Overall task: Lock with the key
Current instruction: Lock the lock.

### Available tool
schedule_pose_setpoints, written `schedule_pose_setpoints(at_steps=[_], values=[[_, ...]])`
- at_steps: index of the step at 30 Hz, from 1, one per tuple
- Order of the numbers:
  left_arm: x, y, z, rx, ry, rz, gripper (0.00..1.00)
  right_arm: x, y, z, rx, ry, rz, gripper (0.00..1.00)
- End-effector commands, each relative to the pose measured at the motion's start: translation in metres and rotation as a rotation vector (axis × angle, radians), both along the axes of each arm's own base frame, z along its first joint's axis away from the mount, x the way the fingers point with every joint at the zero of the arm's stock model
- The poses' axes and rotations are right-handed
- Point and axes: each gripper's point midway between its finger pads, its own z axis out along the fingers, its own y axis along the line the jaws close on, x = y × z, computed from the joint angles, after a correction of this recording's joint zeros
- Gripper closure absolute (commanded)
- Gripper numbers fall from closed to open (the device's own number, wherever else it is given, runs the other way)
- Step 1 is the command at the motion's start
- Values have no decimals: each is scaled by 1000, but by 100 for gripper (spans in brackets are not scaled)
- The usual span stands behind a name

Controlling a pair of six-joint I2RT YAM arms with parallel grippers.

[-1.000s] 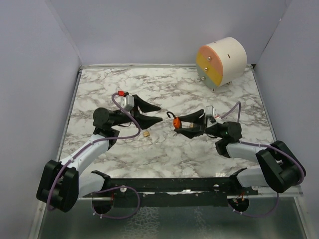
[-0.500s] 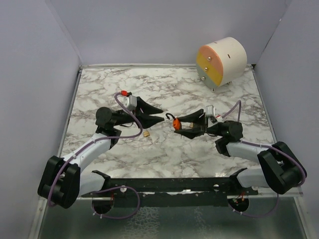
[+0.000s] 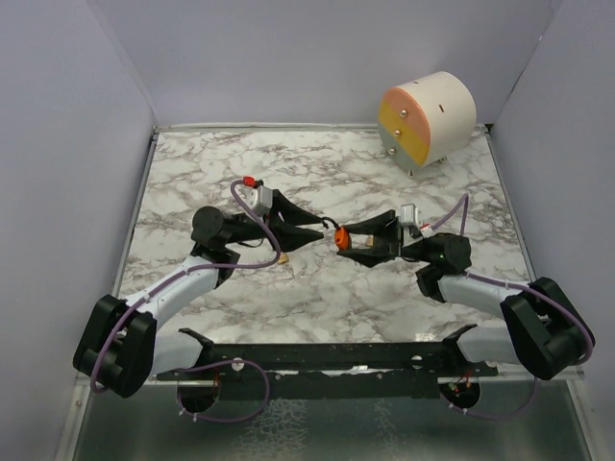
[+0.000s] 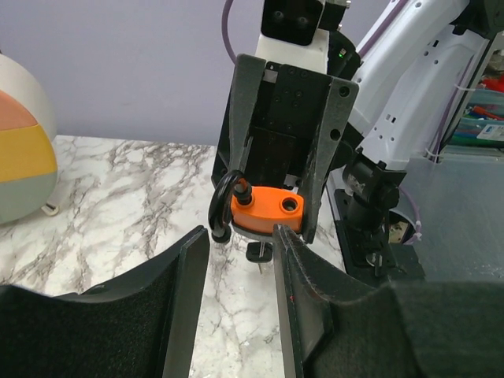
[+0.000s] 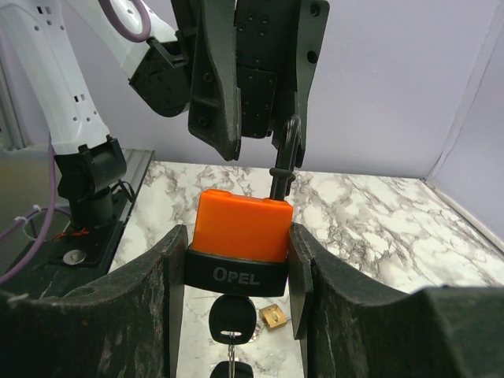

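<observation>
**Padlock clamped in right claw at mid-desk, left claw tips at its shackle**

Top view, near edge: both arms reach inward from their bases and meet nose to nose around the middle of the marble desk (image 3: 384, 182). This view alone gives the layout, but the lock is only an orange speck in it.

Right claw (image 5: 236, 253): clamped on the orange padlock (image 5: 240, 224), one finger on each side of the body. The lock is held up off the desk. Only the right wrist view shows the black band lettered OPEL across the lower body. It also shows the black-headed key (image 5: 231, 319) hanging straight down from the underside, with a second key below it. On the desk beyond lies a small brass lock (image 5: 273, 316), just visible from above near the left claw.

Left claw (image 4: 240, 232): fingers apart, nothing between their near lengths. The left wrist view shows the padlock just past the tips, gripped in the right claw. The black shackle (image 4: 223, 201) loops off the lock's left end, and there is a round hole in the orange face. One shackle leg enters the body; the other end appears to sit clear of it. I cannot tell whether the tips touch the shackle.

Far right corner, top view: a cream drum (image 3: 428, 117) lying on its side, its flat face in orange, yellow and grey-green segments, well apart from both claws.
</observation>
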Motion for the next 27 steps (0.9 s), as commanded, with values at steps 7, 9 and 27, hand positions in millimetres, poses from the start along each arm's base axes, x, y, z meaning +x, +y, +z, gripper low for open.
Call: schedule_pose_setpoints(at_steps=[7, 9, 27], values=[[6, -11, 20, -40, -56, 11, 62, -4, -1, 24, 42, -104, 10, 99], [7, -12, 18, -38, -50, 11, 65, -4, -1, 24, 43, -103, 9, 99], [9, -9, 36, -87, -25, 56, 82, 9, 0, 21, 30, -86, -50, 99]])
